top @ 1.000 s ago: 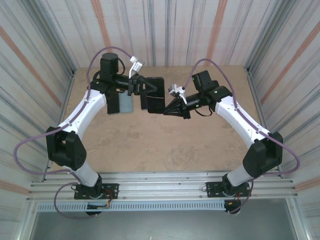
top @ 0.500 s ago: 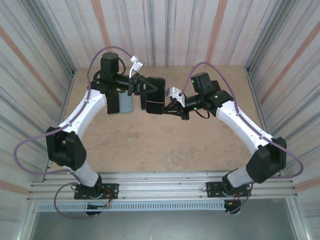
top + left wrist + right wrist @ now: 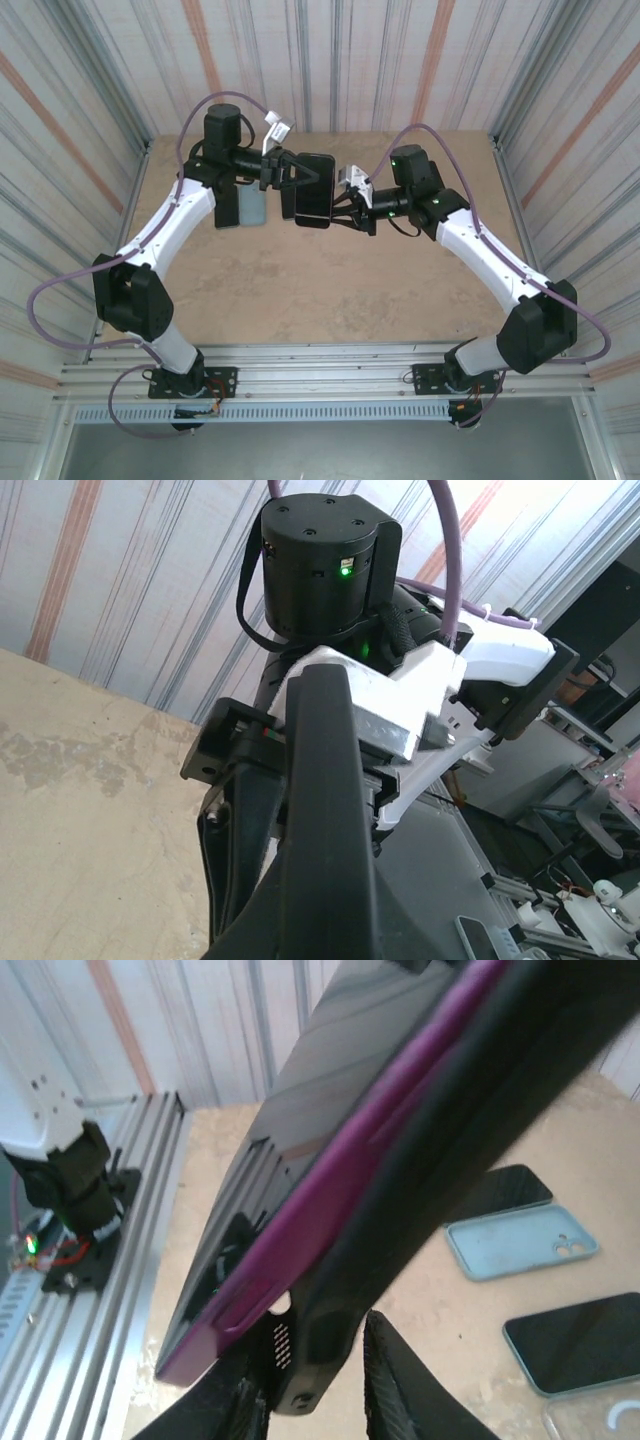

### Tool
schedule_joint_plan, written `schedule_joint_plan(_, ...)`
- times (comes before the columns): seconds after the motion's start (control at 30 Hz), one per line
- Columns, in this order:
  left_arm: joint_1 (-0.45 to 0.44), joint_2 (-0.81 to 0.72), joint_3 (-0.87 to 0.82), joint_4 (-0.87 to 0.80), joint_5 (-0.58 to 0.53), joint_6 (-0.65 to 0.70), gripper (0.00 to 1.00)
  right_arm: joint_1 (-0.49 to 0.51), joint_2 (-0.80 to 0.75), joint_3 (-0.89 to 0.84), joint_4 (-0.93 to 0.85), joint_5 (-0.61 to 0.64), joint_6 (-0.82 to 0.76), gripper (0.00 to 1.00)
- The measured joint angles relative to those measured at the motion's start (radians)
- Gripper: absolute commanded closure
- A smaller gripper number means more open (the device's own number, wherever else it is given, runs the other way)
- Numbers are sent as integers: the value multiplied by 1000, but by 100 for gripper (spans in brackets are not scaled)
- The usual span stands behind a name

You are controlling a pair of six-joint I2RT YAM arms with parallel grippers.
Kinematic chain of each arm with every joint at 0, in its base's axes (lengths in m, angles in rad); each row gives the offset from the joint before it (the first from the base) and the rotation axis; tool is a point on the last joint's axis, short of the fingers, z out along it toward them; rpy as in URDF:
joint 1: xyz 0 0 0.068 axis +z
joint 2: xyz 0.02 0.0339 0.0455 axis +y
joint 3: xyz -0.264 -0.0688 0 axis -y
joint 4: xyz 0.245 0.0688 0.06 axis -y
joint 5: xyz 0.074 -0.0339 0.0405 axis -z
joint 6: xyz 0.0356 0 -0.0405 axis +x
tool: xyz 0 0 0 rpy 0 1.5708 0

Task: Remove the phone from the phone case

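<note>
Both arms meet in the air over the far part of the table (image 3: pixel 300 290). My left gripper (image 3: pixel 288 178) is clenched on the phone case (image 3: pixel 312 190), holding it up with the phone (image 3: pixel 320 1120) in it; a purple band shows along their seam. My right gripper (image 3: pixel 345 208) sits at the case's corner, fingers (image 3: pixel 400 1390) slightly apart around it. Whether they pinch it, I cannot tell. Below, a pale blue case (image 3: pixel 520 1242) lies on the table.

No legible text or markings.
</note>
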Motion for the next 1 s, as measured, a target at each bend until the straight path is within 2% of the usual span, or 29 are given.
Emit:
schedule_joint_plan(0.27, -1, 0, 0, 36, -42, -99, 100, -13, -3, -53, 151, -32, 179, 59)
schedule_joint_plan(0.43, -1, -5, -31, 159, -130, -279, 100, -27, -3, -105, 272, -18, 370, 54)
schedule_joint_plan(0.6, -1, -26, -106, 325, -270, -497, 100, -39, -2, -177, 442, 32, 659, 50)
schedule_joint_plan(0.83, -1, -35, -201, 568, -473, -794, 100, -40, 2, -251, 687, 123, 1085, 49)
schedule_joint_plan(1.0, -1, -35, -272, 693, -614, -957, 100, -39, 5, -306, 837, 211, 1343, 51)
